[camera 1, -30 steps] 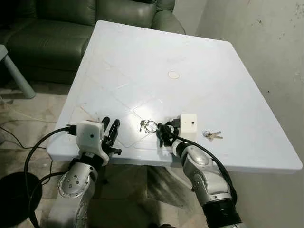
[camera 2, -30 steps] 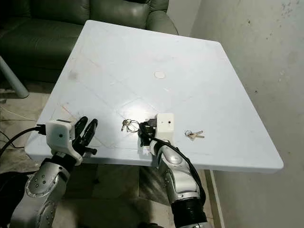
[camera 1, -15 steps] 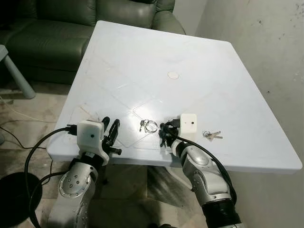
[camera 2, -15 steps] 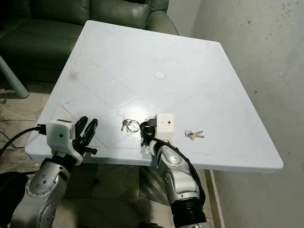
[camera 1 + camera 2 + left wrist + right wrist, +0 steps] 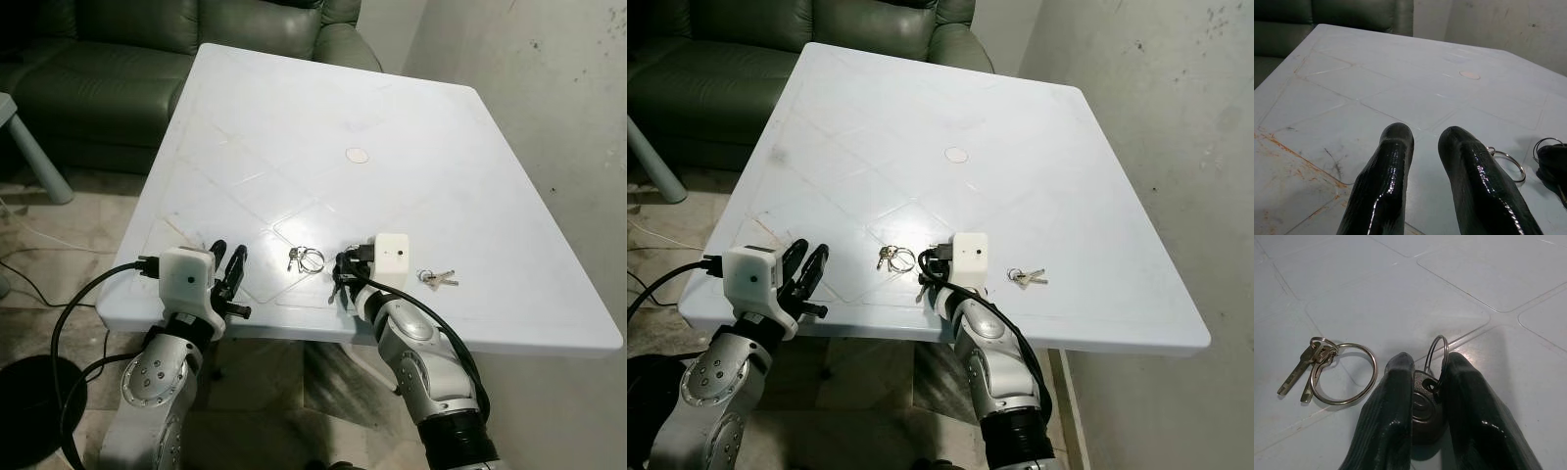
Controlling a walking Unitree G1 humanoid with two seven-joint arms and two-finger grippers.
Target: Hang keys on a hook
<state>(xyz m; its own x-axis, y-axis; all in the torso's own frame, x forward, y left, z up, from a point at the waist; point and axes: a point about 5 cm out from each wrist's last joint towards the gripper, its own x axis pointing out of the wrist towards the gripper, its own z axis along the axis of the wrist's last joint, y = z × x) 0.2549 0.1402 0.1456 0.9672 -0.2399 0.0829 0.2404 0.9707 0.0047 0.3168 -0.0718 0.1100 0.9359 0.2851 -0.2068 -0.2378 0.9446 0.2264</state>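
Our right gripper [image 5: 1425, 382] pinches a black key [image 5: 1422, 404] by its fat head, ring [image 5: 1437, 355] poking past our fingertips — small, light, hard, a bit slippery. More keys [image 5: 1327, 367] lie just beyond. Our left gripper [image 5: 1422, 147] waits, slightly open.

Light falls from above onto the white desk [image 5: 411, 127], leaving a soft bright glare patch on its near middle, while the sofa [image 5: 118, 59] and the floor beneath stay dim. The head views are sharp and evenly exposed, without motion blur. In the wrist views the glossy black fingers [image 5: 1388, 186] carry streaky highlights and look slightly soft up close, and a shadow lies under the right pincer [image 5: 1425, 382].
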